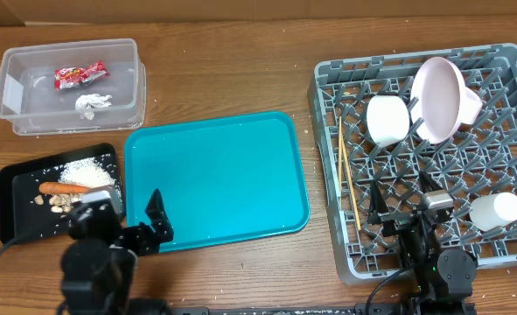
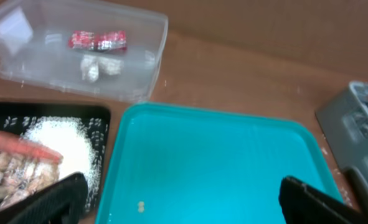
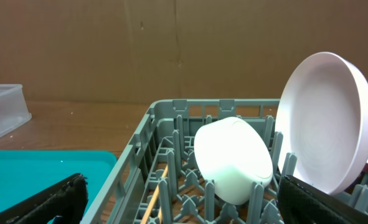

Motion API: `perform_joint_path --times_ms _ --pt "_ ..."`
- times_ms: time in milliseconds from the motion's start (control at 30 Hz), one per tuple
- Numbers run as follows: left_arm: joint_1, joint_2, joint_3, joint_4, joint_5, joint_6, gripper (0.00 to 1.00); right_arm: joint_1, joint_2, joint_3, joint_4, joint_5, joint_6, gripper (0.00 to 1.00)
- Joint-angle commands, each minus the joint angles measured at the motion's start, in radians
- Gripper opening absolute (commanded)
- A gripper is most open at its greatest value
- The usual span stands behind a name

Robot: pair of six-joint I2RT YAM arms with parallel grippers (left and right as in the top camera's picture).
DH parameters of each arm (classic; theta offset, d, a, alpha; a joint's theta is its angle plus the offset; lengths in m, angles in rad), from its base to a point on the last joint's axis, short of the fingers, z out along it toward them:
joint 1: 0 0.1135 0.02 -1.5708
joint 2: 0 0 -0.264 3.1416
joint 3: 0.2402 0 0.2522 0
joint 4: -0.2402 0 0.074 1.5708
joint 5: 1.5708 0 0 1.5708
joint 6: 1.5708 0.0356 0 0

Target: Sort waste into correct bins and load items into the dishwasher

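The clear tub [image 1: 31, 118] at the back left holds the red wrapper [image 1: 80, 74] and the white tissue [image 1: 93, 102]; both also show in the left wrist view [image 2: 98, 40] [image 2: 99, 66]. The black tray [image 1: 17, 188] holds rice [image 1: 87, 171], the carrot [image 1: 63, 187] and nut scraps [image 1: 57, 202]. The grey rack [image 1: 328, 175] holds the plate [image 1: 440, 96], one bowl [image 1: 387, 120], another bowl [image 1: 495, 210] and the chopsticks [image 1: 345, 175]. My left gripper [image 2: 180, 199] is open and empty over the teal tray's near edge. My right gripper [image 3: 184, 199] is open and empty at the rack's near side.
The large teal tray [image 1: 214, 179] lies in the middle between black tray and rack, with a couple of small pale crumbs [image 2: 141, 205] near its front. A brown cardboard wall [image 3: 171, 43] stands behind the table.
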Motion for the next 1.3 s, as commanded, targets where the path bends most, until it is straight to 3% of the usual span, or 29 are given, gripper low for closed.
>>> perform_joint_path --times_ms 0,367,500,1267 --pt "0.031 -0.148 -0.276 0.232 0.023 0.126 1.0 0.005 -0.007 -0.01 0.003 0.01 -0.004 1.0" --pt "0.047 -0.372 -0.753 0.854 0.046 0.127 1.0 0.005 -0.007 -0.01 0.003 0.01 -0.004 1.0" --pt "0.047 -0.371 -0.752 0.761 0.039 0.129 1.0 0.005 -0.007 -0.01 0.002 0.01 -0.004 1.0" --pt "0.047 -0.37 -0.752 0.769 0.039 0.128 1.0 0.005 -0.007 -0.01 0.002 0.01 -0.004 1.0"
